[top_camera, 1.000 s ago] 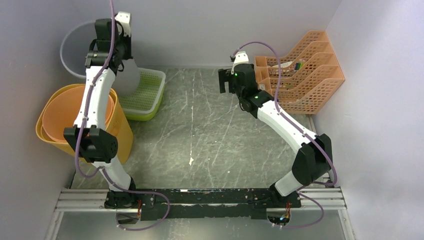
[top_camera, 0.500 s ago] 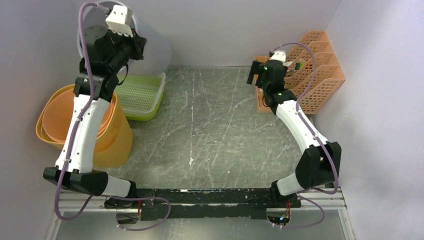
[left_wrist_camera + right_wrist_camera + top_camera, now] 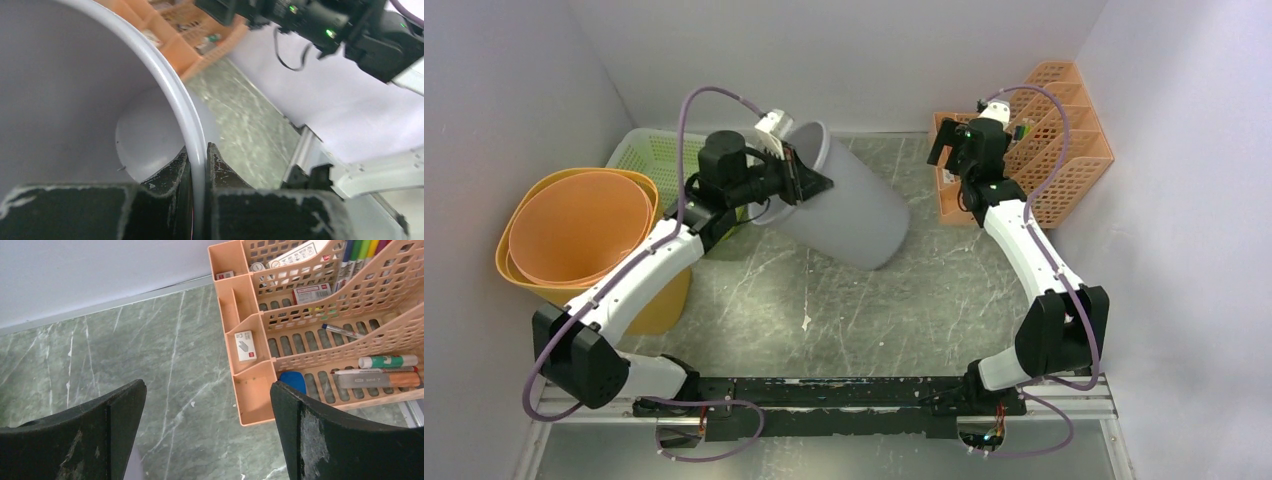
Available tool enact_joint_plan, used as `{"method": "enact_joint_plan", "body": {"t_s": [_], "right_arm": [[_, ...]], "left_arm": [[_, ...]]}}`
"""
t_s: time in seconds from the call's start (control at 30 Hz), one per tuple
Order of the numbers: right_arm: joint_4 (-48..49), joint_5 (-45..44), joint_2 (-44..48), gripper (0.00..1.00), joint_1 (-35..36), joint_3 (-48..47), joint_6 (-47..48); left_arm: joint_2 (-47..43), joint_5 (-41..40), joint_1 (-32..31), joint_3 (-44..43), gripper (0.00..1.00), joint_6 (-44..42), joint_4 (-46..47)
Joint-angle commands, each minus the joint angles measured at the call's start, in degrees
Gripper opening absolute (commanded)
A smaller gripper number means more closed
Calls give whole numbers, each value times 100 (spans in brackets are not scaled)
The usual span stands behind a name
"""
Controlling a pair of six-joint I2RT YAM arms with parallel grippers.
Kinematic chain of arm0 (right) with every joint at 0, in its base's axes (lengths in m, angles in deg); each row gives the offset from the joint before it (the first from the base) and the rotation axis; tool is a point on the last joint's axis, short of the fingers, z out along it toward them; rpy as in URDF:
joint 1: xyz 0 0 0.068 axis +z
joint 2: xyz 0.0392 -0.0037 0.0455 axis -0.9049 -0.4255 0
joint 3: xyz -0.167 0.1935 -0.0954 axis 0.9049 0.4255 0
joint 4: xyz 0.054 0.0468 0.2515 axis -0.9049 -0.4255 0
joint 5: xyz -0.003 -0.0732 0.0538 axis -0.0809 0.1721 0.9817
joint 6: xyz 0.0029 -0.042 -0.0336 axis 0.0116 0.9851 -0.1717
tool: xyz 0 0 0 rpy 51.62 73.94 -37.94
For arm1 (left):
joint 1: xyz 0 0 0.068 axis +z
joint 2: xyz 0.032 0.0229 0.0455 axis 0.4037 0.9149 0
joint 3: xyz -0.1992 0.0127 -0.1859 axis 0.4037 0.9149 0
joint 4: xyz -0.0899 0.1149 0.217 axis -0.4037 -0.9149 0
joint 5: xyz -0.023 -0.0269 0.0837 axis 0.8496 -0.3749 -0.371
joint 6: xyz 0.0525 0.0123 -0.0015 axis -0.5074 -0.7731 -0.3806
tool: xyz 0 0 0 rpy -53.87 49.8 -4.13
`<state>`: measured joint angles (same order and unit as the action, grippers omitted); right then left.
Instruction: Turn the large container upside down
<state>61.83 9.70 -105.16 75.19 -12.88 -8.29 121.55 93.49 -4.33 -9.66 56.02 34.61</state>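
Left fingers (image 3: pixel 172 174) pinch the rim of the large container (image 3: pixel 852 208), upper centre. Its long axis slants toward lower right. The right fingers (image 3: pixel 311 436) gape, well apart.

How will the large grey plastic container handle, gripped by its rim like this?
Probably light: the left gripper holds the large grey plastic container tilted by one rim pinch. The thin smooth rim may flex or slip. Set on its side, its round wall could roll.

One container (image 3: pixel 849 205), two bins (image 3: pixel 574 225), one basket (image 3: pixel 639 150), one organiser (image 3: pixel 1064 170)
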Motion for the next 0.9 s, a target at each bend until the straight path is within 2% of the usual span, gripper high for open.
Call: {"method": "enact_joint_plan", "body": {"t_s": [0.0,0.13,0.27,0.43,0.7,0.77,0.87], "right_arm": [[5,9,134,97,-250,-44,-115],[38,226,162,98,-483,35,-196],[45,361,151,100,-595,101,-271],[50,399,146,100,-617,104,-300],[41,376,159,100,-648,85,-259],[38,343,184,100,-655,92,-236],[37,301,205,100,-685,104,-221]], "left_arm": [[-168,539,-371,393,7,692,1882],[-281,670,-512,871,7,1171,2550],[-278,997,-557,1664,7,2425,4290],[-1,1016,-610,2632,7,3913,6601],[1315,550,-822,3187,7,6160,10140],[1731,380,-931,3172,7,6490,10712],[2096,296,-1106,3062,7,6485,10786]]}}
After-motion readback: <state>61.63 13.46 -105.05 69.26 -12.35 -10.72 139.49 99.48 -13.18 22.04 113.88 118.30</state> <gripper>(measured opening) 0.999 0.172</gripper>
